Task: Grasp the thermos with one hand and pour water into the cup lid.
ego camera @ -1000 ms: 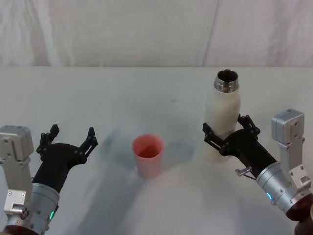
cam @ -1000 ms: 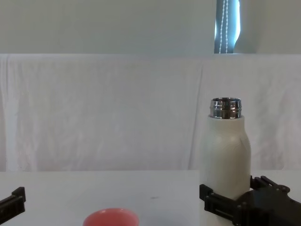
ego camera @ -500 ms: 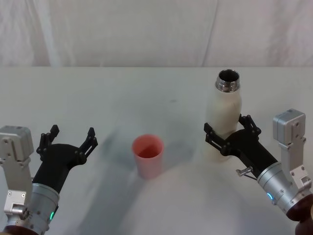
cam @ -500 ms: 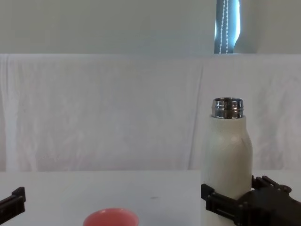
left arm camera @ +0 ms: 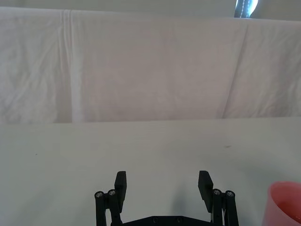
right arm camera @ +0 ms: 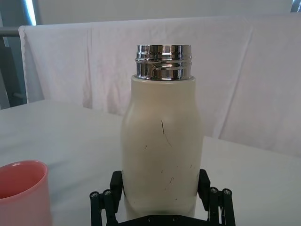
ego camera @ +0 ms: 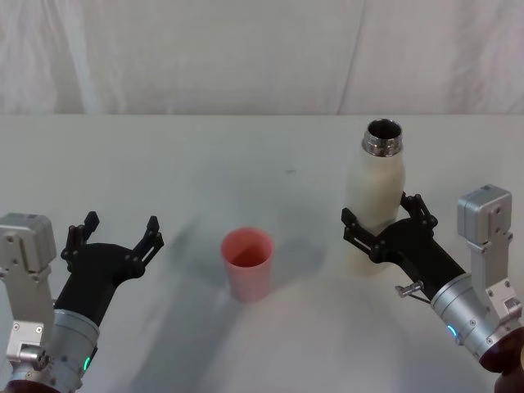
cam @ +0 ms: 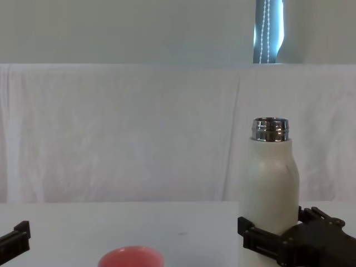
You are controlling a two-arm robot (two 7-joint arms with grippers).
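- Around the thermos (ego camera: 375,196) low on its body: right gripper (ego camera: 381,227), open, fingers on both sides of the cream wall, arm coming in from the near right of the bottle.
- Thermos stands upright, steel neck (right arm camera: 163,62) open at top, no cap on; right wrist view shows black fingers (right arm camera: 107,197) at its lower sides.
- Whether its base touches the table (ego camera: 196,164) or is just off it, cannot tell.
- Cup lid (ego camera: 247,262), pink, upright, mouth up, sits left of the thermos and a bit nearer the robot, apart from it, not touching.
- Chest view: cup lid rim (cam: 131,257) low in front, thermos (cam: 270,178) to its right, right gripper (cam: 276,240) open round the bottle's bottom part.
- Left gripper (ego camera: 115,232) well left of the thermos, beyond the cup lid, jaws spread wide, holding nothing, low over the table.
- Left wrist view: both fingertips (left arm camera: 121,181) apart over bare table, cup lid edge (left arm camera: 285,202) off to one side.
- White cloth backdrop (ego camera: 246,49) behind the thermos.
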